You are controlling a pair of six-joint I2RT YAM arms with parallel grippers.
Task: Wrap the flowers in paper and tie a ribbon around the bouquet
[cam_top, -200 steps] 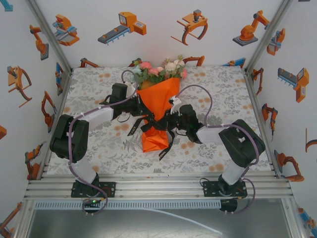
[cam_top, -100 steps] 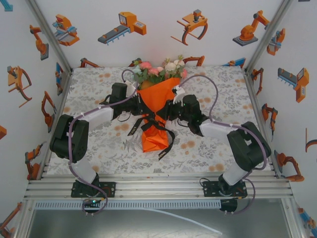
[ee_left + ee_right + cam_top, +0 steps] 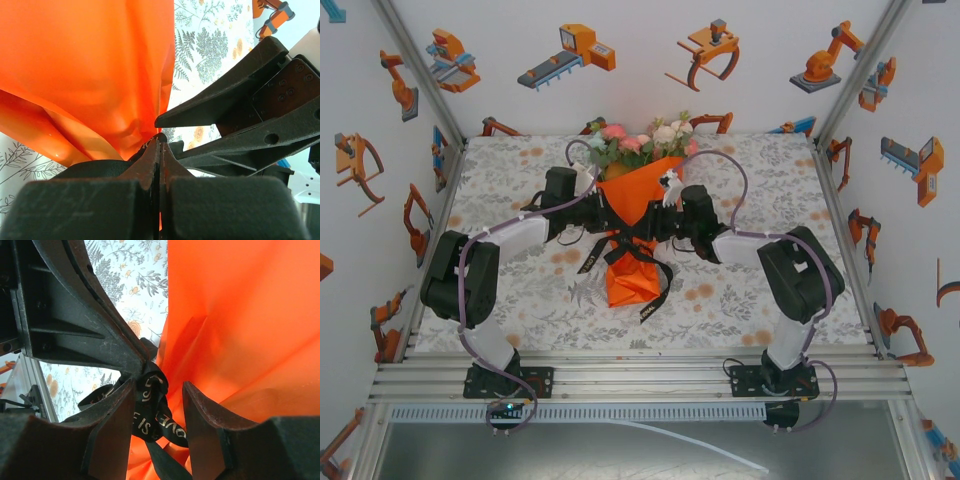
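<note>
In the last second my right claw (image 3: 159,390) has spread from a narrow gap to roughly half open. The right arm has swung up from the lower side of the wrap and drawn its elbow in, so the claw now sits at the waist of the bouquet (image 3: 640,190). I read that as one pull on the ribbon (image 3: 150,407) finished and a fresh grab being set up. The paper (image 3: 90,60) is already closed around the stems as a cone and the band is around it, so what is left is tightening or finishing the knot. From the right wrist, the lettered black knot lies between the two spread fingers (image 3: 205,415), close against the left-hand one in that view, and nothing is gripped. My left claw (image 3: 159,142) is fully closed with its tips at the same knot. I think it has a bit of ribbon nipped between them, though the tips themselves hide the contact. The bouquet lies in the middle of the worktop (image 3: 510,170), with the flowers (image 3: 642,140) pointing away from me and the folded foot towards me. Loose ribbon ends trail over the cloth beside that foot. Both forearms reach inward from their sides, low and nearly level, with the wrists facing each other across the cone and the claw tips almost meeting.
</note>
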